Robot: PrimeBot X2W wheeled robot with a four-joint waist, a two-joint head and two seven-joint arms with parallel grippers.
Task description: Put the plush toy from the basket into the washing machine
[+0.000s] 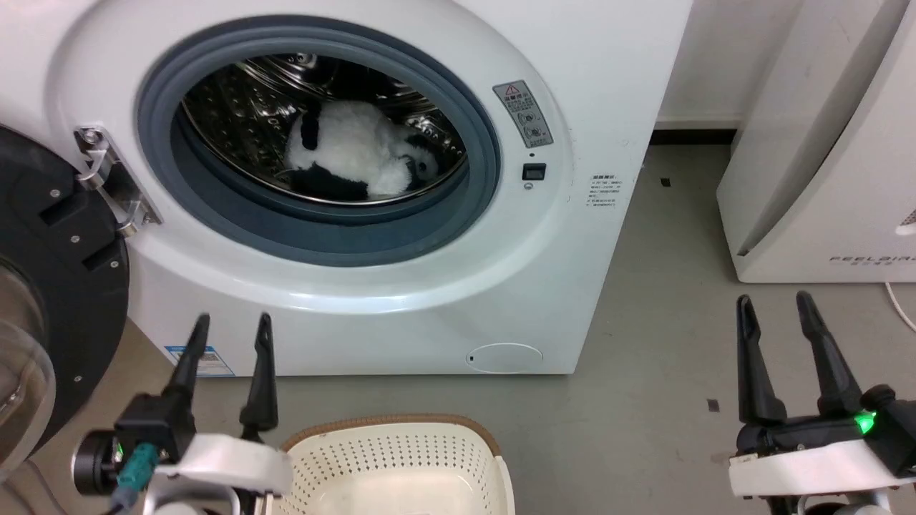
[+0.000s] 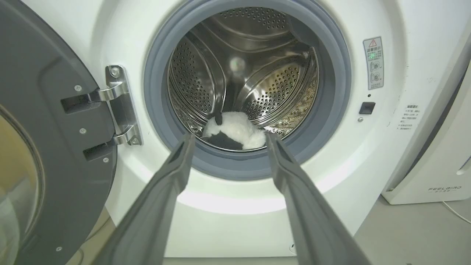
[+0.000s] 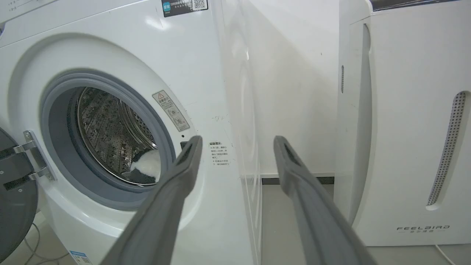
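Observation:
The black-and-white plush toy [image 1: 358, 154] lies inside the steel drum of the washing machine [image 1: 544, 236], behind the grey gasket; it shows too in the left wrist view [image 2: 235, 130] and partly in the right wrist view [image 3: 149, 165]. The machine's dark door [image 1: 50, 286] hangs wide to the left. The cream basket [image 1: 401, 465] with a brown rim stands on the floor below the porthole, with nothing showing inside it. My left gripper [image 1: 230, 325] is open above the basket's left side, holding nothing. My right gripper [image 1: 774, 304] is open over the floor at the right, holding nothing.
A white slanted FEELBIRD unit [image 1: 823, 164] stands right of the washer, with a strip of grey floor [image 1: 658, 343] between them. A white cable [image 1: 903, 307] runs along the floor by that unit. The door's hinge [image 2: 117, 106] juts out at the porthole's left.

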